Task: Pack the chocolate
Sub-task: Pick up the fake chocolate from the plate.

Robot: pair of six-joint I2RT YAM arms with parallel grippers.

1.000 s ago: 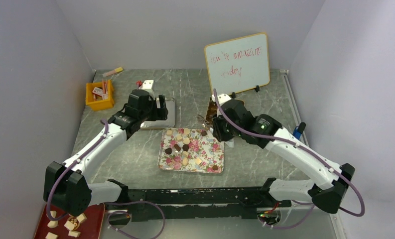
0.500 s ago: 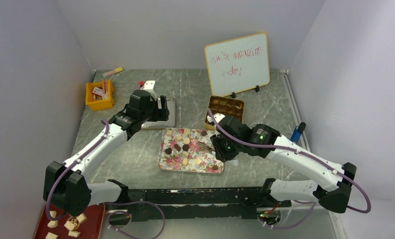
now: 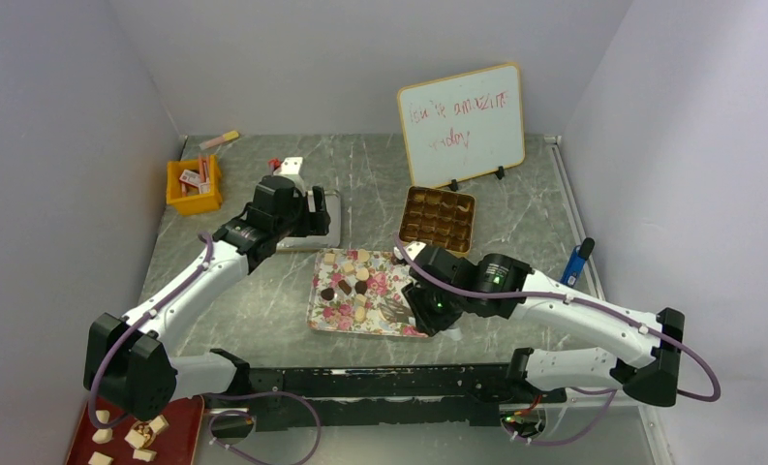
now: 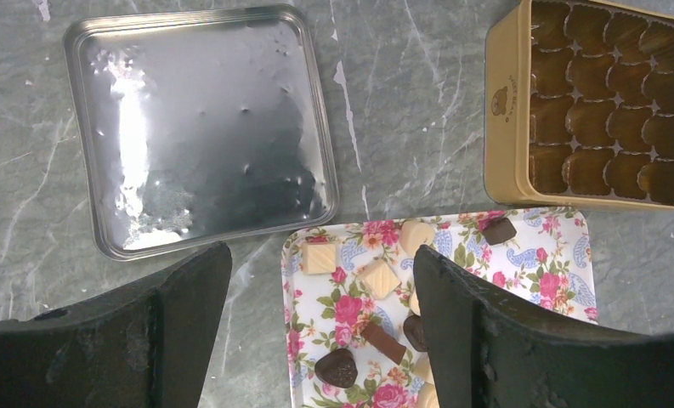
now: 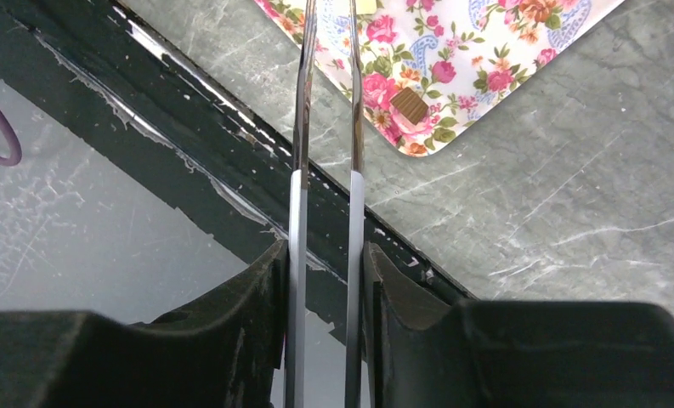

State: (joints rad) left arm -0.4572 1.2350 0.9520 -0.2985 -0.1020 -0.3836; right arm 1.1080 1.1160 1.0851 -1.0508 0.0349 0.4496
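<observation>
Top view. The floral tray (image 3: 333,312) is shown at the centre of the desk (image 3: 515,194). The chocolate (image 3: 353,281) is scattered over it as small dark, tan and cream pieces. The gold tin (image 3: 440,218), fitted with a brown moulded insert, is set just beside the tray at its 1 o'clock. The silver lid (image 4: 197,127) is laid flat at the tray's 11 o'clock. A whiteboard (image 3: 462,121) is propped at 12 o'clock of the tin, and a yellow bin (image 3: 194,186) is seen at 10 o'clock of the tray.

Left wrist view. The left gripper (image 4: 320,255) is held above the gap between lid and tray. Its fingers (image 4: 172,340) are spread wide, and nothing is held between them.

Right wrist view. The right gripper (image 5: 325,255) is placed over the tray's 4 o'clock corner. Its fingers (image 5: 257,289) are closed on a pair of tweezers (image 5: 299,127), whose two metal arms are kept narrowly apart. The tips are cut off by the upper edge, so it cannot be told whether a piece is held in them. One brown square piece (image 5: 409,105) is seen on the tray just at 3 o'clock of the arms.
</observation>
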